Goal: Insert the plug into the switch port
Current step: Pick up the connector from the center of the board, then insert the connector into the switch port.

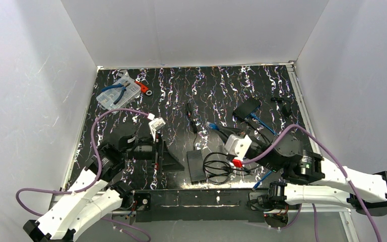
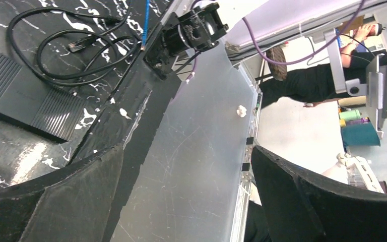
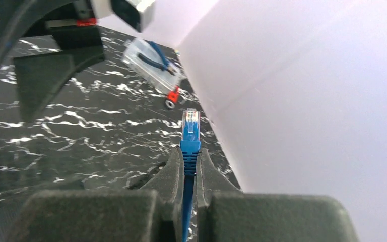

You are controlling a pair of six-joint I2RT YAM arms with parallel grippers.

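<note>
My right gripper [image 3: 190,162] is shut on a blue network cable just behind its plug [image 3: 190,126], whose clear tip sticks out past the fingertips. In the top view the plug [image 1: 212,125] is held above the middle of the mat, pointing up-left. A flat black ribbed box [image 1: 197,165] lies near the front centre and also shows in the left wrist view [image 2: 15,91]. A second black box [image 1: 246,108] with a blue cable lies behind the right gripper [image 1: 220,132]. I cannot tell which is the switch. My left gripper [image 1: 173,160] is open and empty [image 2: 186,201], just left of the ribbed box.
A coiled black cable [image 1: 217,166] lies right of the ribbed box. A clear case with blue-handled pliers [image 1: 115,93] and a red tool [image 1: 142,86] sit at the back left. A short black lead [image 1: 192,120] lies mid-mat. White walls enclose three sides.
</note>
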